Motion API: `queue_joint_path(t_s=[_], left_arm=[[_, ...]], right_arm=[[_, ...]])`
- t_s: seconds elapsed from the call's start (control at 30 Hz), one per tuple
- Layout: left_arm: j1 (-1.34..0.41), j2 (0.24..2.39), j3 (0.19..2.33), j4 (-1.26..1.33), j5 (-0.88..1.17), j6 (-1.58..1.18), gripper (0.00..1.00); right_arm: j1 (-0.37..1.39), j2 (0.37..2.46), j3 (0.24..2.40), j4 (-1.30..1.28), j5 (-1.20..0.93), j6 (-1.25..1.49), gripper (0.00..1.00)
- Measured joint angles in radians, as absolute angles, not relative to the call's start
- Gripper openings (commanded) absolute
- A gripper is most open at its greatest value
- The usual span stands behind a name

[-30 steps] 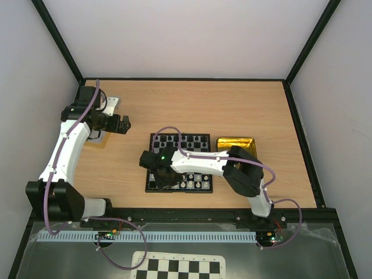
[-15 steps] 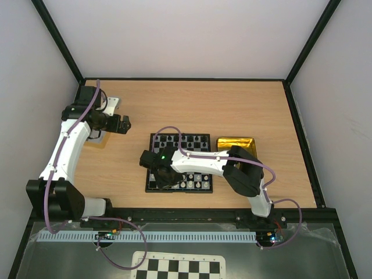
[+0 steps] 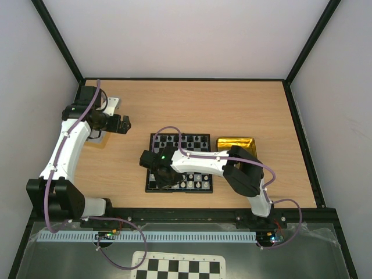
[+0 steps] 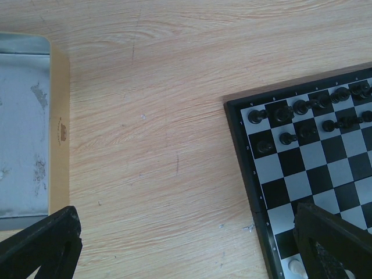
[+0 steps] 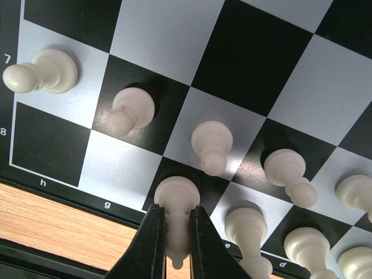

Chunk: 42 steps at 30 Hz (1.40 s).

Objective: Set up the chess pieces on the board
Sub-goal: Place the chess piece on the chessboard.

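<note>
Table [image 3: 232,104]: open wood at 9 and 12 o'clock of the board.
Board [image 3: 197,150]: mid-table, with a gold tray [image 3: 235,143] a small gap away at 3 o'clock.
Left gripper [image 3: 124,124]: parked at 10 o'clock, jaws wide, holding nothing.
Right gripper [image 5: 172,232]: over the board's 7 o'clock corner, jaws narrow, pinching the back-row piece [image 5: 176,200], which stands just beside the frame.
Black chessmen [image 4: 282,113]: both rows look filled.
White chessmen [image 5: 212,145]: pawn row placed. The two back-row corner squares at 9 o'clock are vacant, so little is left. A neighbouring piece crowds the grip at 3 o'clock.
</note>
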State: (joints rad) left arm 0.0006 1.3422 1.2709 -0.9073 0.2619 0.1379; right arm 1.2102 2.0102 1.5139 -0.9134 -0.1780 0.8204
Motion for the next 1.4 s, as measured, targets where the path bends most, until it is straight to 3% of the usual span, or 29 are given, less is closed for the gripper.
queue_joint_path(t_s=[0.93, 1.4], left_arm=[[0.001, 1.343, 1.271, -0.907, 0.262, 0.138, 0.99], [0.001, 1.343, 1.271, -0.907, 0.262, 0.138, 0.99]], right_arm=[[1.21, 1.999, 1.494, -0.896, -0.178, 0.836, 0.02], [1.21, 1.999, 1.493, -0.892, -0.181, 0.838, 0.11]])
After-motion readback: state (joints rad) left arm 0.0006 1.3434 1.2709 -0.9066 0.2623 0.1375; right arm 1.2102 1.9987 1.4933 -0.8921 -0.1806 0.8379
